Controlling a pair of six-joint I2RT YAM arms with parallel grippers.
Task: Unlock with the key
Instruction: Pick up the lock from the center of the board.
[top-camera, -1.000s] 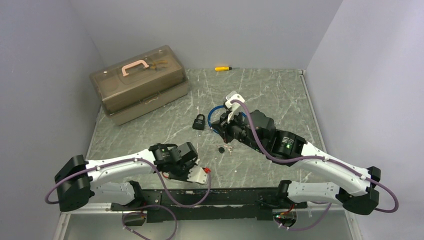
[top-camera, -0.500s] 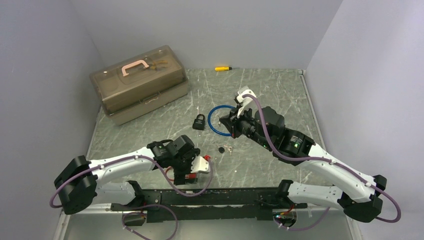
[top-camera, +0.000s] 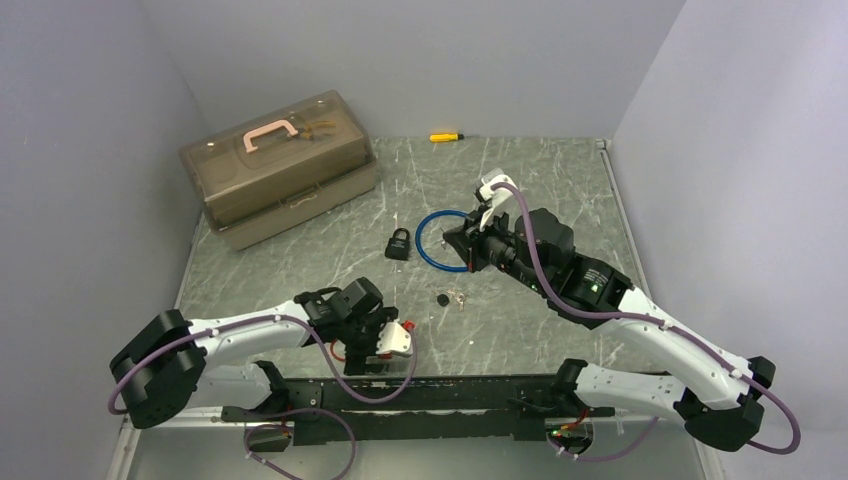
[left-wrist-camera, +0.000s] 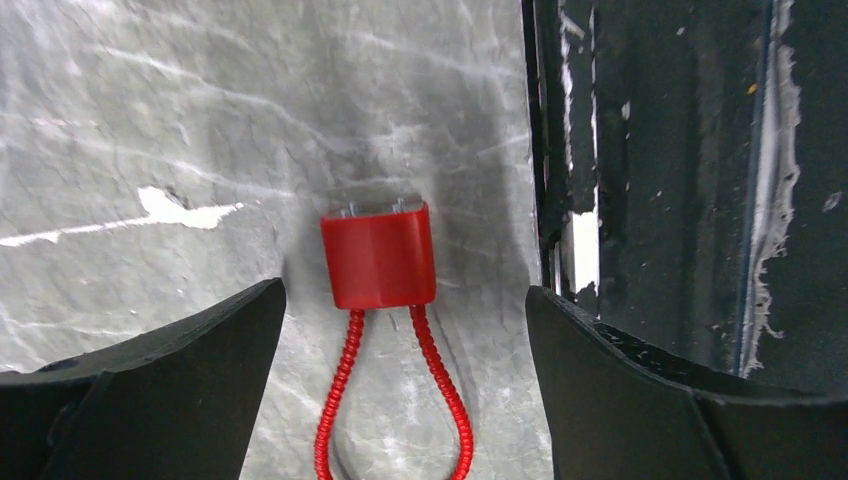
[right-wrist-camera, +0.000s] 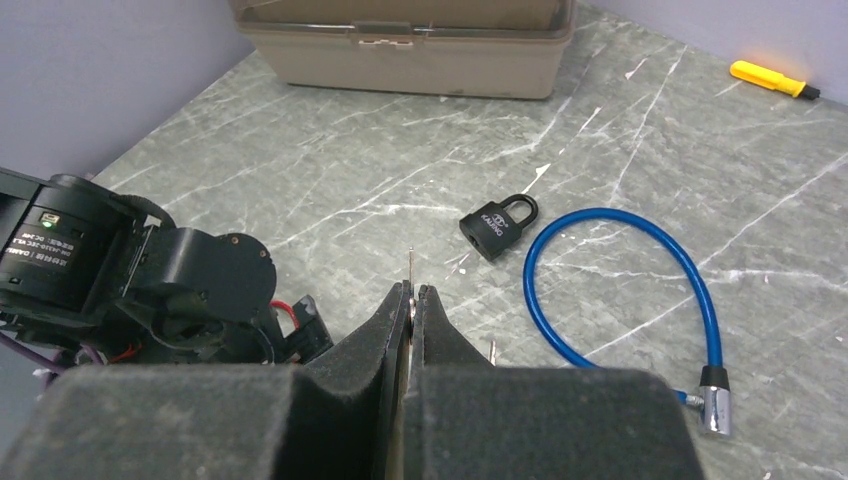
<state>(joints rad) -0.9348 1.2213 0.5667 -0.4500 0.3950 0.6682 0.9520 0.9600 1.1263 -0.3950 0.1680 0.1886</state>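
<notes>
Right hand (right-wrist-camera: 412, 291): pads pressed together on a thin metal blade that looks like the key (right-wrist-camera: 411, 262). Only its tip sticks out past the fingers, pointing away from the wrist. The hand is up off the counter (top-camera: 540, 180), over the right side of the blue cable lock (right-wrist-camera: 704, 300), about mid-counter.

Black padlock (right-wrist-camera: 497, 227): lies flat near the middle of the counter, a bit left of centre. Shackle looks seated. It is just beside the blue loop, not touching it as far as I can tell, and apart from both hands.

Key bunch (top-camera: 447, 298) with a black head: on the counter between the padlock and the near edge, nothing holding it.

Left hand (left-wrist-camera: 403, 292): fingers spread wide, low at the near edge left of centre, straddling a red cable lock (left-wrist-camera: 378, 255). The red body sits between the fingers and touches neither. Its ribbed cable loops back toward the wrist.

Tan toolbox (top-camera: 280, 165): shut, in the far-left corner. Yellow screwdriver (top-camera: 445, 136): against the far edge, about midway.
</notes>
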